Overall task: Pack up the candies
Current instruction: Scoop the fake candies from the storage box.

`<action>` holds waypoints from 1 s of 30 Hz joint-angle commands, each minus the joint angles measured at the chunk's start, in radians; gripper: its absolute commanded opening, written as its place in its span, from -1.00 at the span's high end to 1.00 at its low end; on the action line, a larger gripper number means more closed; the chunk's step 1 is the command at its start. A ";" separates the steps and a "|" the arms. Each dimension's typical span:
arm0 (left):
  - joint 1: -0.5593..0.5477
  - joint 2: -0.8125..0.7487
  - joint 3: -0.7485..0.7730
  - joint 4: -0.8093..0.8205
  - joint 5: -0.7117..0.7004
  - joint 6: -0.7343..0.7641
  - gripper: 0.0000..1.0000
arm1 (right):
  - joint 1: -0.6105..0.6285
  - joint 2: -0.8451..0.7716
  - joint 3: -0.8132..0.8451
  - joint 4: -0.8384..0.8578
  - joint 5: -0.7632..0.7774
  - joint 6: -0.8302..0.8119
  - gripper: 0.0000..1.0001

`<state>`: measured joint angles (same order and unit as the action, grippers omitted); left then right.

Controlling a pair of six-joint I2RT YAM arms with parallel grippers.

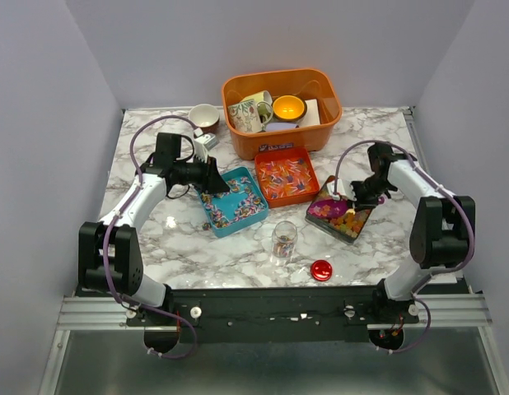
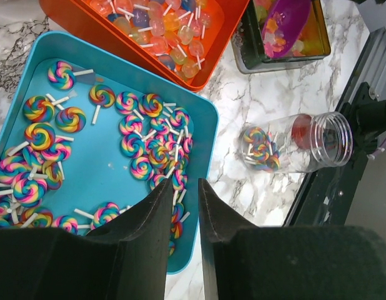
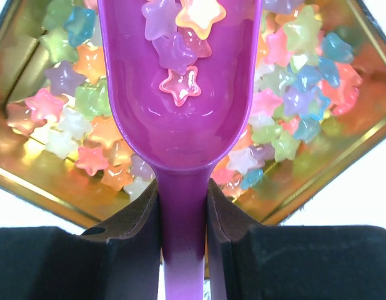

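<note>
while the right gripper (image 3: pixel 182 197) is clamping the handle of the purple scoop (image 3: pixel 180 106) between both fingers, the scoop's long axis is running straight out from the wrist, its bowl pointing away over the gold-lined tin (image 3: pixel 305 181). a few star-shaped jelly candies (image 3: pixel 178 85) are sitting in the bowl, and many more are lying loose in the tin beneath and to either side of it. the left gripper (image 2: pixel 185 187) is hanging with its fingers a narrow slit apart, nothing between them, over the near rim of the blue tray (image 2: pixel 99 181). swirl lollipop candies (image 2: pixel 149 144) are lying flat in that tray just ahead of the fingertips, their sticks pointing every which way. translucent candies (image 2: pixel 162 28) on white sticks are filling the orange tray (image 2: pixel 87 31) beyond. the clear jar (image 2: pixel 305 144), beside the blue tray, is holding a few swirls.
</note>
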<state>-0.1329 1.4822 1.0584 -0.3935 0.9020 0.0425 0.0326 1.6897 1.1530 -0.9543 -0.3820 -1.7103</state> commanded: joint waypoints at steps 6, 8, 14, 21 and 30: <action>0.003 -0.023 0.012 -0.021 0.034 0.056 0.33 | -0.083 -0.108 -0.038 -0.052 -0.069 -0.031 0.99; 0.003 -0.026 0.012 -0.021 0.032 0.059 0.33 | -0.100 -0.113 -0.036 -0.063 -0.077 -0.029 0.99; 0.003 -0.033 0.012 -0.031 0.014 0.080 0.33 | -0.166 -0.130 -0.039 -0.078 -0.150 0.007 0.99; 0.004 -0.054 -0.001 -0.007 -0.017 0.074 0.28 | -0.160 -0.220 -0.018 -0.084 -0.288 0.123 0.99; 0.019 -0.144 -0.066 0.080 -0.096 -0.111 0.10 | 0.004 -0.262 0.216 -0.245 -0.286 0.262 0.99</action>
<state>-0.1234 1.4029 1.0271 -0.3756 0.8879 0.0402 -0.0544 1.4433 1.2533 -1.0946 -0.6296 -1.5509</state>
